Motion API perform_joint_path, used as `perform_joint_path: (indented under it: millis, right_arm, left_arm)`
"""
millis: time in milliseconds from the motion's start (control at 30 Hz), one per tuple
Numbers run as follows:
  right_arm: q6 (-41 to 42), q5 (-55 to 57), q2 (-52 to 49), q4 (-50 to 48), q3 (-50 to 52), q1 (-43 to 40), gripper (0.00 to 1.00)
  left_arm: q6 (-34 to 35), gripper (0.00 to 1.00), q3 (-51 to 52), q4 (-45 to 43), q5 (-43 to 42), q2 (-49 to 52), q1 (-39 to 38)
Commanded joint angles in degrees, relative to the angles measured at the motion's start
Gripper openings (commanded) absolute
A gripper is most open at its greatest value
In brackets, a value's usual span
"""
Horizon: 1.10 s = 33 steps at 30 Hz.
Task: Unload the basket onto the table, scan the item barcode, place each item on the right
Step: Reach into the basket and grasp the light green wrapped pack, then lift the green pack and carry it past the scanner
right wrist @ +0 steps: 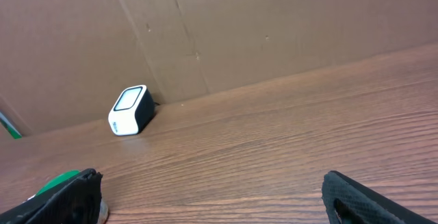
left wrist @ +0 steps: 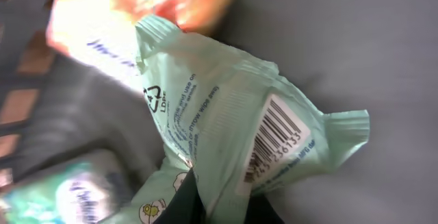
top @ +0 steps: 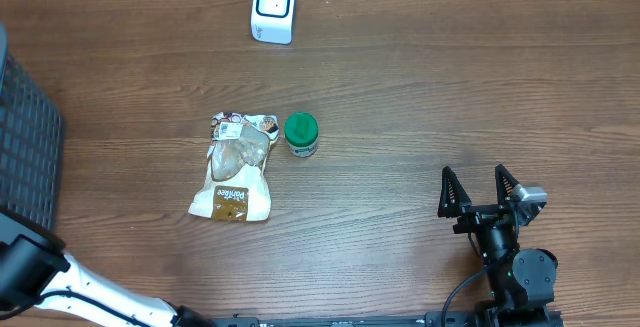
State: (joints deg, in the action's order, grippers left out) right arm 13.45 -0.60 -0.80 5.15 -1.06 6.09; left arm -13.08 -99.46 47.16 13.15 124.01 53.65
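Wooden table (top: 400, 87): forward-pointing right hand (top: 478, 189) apart; left hand (left wrist: 222, 209) clamped on green packet (left wrist: 226, 114).

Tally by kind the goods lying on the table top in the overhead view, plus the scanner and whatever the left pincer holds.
Barcode scanner: 1
Snack pouch: 1
Green-lidded jar: 1
Pale green packet, held: 1
Total: 4
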Motion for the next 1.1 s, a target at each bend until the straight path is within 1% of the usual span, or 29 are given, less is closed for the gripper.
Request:
perform_joint_path:
  millis: [0,100,300,367,533,667,767,867,967,1067]
  right_arm:
    - [-0.2,0.4,0.5,-0.3,0.6,0.3,1.00]
    - [-0.2,0.4,0.5,-0.3,0.6,0.3,1.00]
    - [-0.2,0.4,0.5,-0.3,0.6,0.3,1.00]
    - [-0.2,0.4,0.5,-0.3,0.6,0.3,1.00]
    - [-0.2,0.4,0.5,-0.3,0.6,0.3,1.00]
    - [-0.2,0.4,0.5,-0.3,0.6,0.3,1.00]
    - [-0.2,0.4,0.5,-0.3,0.6,0.3,1.00]
    - [-0.2,0.4,0.5,-0.3,0.6,0.3,1.00]
    - [-0.2,0.4,0.5,-0.3,0.6,0.3,1.00]
    - [-0.2,0.4,0.5,-0.3,0.6,0.3,1.00]
  left_arm:
    - [5.9,0.04,-0.5,-0.5,-5.7,-8.6,-4.1]
    - [7.6,0.04,-1.1,-1.6,-5.7,-14.6,-6.7]
    - [12.1,0.04,-1.1,-6.8,-5.0,-27.1,-12.1]
    - [12.1,0.04,-1.1,-8.6,-5.0,-30.4,-13.0]
    - [12.3,0.04,-1.1,-11.5,-4.9,-35.5,-13.3]
    - [18.1,0.04,-1.1,-9.4,-6.2,-38.1,-13.6]
    - [27.3,0.04,-1.1,-4.2,-14.4,-40.2,-14.5]
    - [33.1,0.04,-1.1,1.4,-24.4,-41.2,-16.5]
    - [34.1,0.04,-1.0,6.9,-32.7,-41.2,-19.9]
    - [33.2,0.04,-0.1,10.2,-33.2,-41.0,-24.7]
